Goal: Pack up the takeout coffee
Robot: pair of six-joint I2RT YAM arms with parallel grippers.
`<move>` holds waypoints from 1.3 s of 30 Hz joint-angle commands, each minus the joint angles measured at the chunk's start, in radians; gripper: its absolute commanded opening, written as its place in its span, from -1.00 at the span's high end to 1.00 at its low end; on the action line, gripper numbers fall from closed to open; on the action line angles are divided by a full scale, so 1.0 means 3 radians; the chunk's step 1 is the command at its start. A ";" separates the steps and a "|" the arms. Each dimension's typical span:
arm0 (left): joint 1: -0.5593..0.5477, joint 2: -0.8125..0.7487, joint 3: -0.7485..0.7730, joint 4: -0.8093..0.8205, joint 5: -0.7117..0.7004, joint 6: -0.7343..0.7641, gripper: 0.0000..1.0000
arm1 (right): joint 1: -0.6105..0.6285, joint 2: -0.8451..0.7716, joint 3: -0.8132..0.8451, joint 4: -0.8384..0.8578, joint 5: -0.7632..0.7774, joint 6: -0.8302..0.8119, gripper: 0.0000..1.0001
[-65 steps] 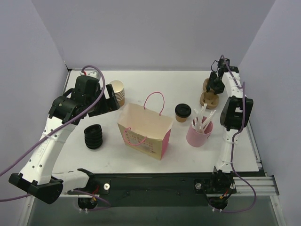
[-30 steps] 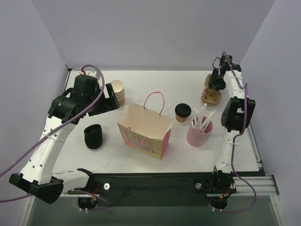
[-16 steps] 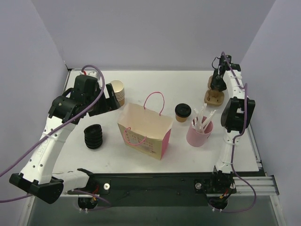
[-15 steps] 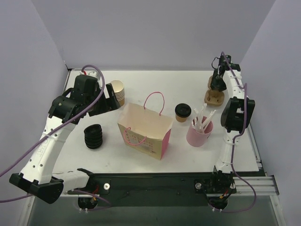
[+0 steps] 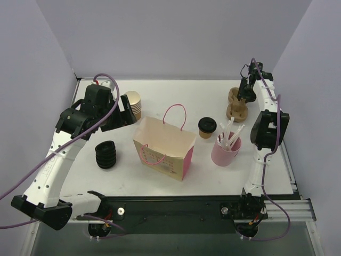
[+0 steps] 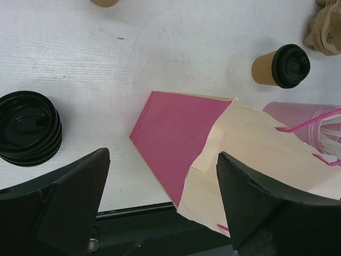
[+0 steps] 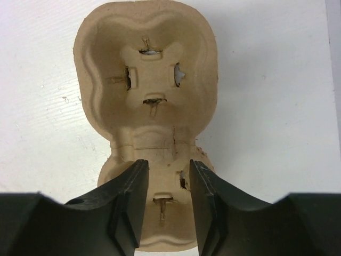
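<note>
Three lilac walls (image 5: 176, 37), white table (image 5: 170, 96), left pincer (image 6: 162, 160) spread, right pincer (image 7: 167, 165) part open above tray (image 7: 146, 80).

Lab-style robot cell, plain lavender walls (image 5: 170, 37), white table (image 5: 176, 93), two arms (image 5: 53, 160) bolted to a black rail (image 5: 176, 209)

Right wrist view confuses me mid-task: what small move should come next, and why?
Probably lower the right gripper and close it on the moulded brown pulp cup carrier: the right gripper is still part open above the carrier, while the black-lidded tan paper coffee cup stands apart.
</note>
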 commanded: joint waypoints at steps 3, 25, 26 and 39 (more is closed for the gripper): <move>0.0020 -0.0016 0.0001 0.0150 0.0032 0.0056 -0.83 | 0.0005 -0.0100 0.0084 -0.0096 -0.0090 -0.0067 0.20; 0.0071 0.0030 0.0001 0.0129 0.0022 0.0108 -0.83 | 0.0061 0.0207 0.0192 -0.0102 0.0012 0.0025 0.09; 0.0071 0.0035 0.0001 0.0129 0.0022 0.0113 -0.83 | 0.0061 0.0212 0.0187 -0.0102 0.0022 0.0025 0.10; 0.0092 0.0076 0.0037 0.0135 0.0042 0.0113 -0.83 | 0.0072 0.0121 0.0411 -0.0117 0.0169 0.0005 0.47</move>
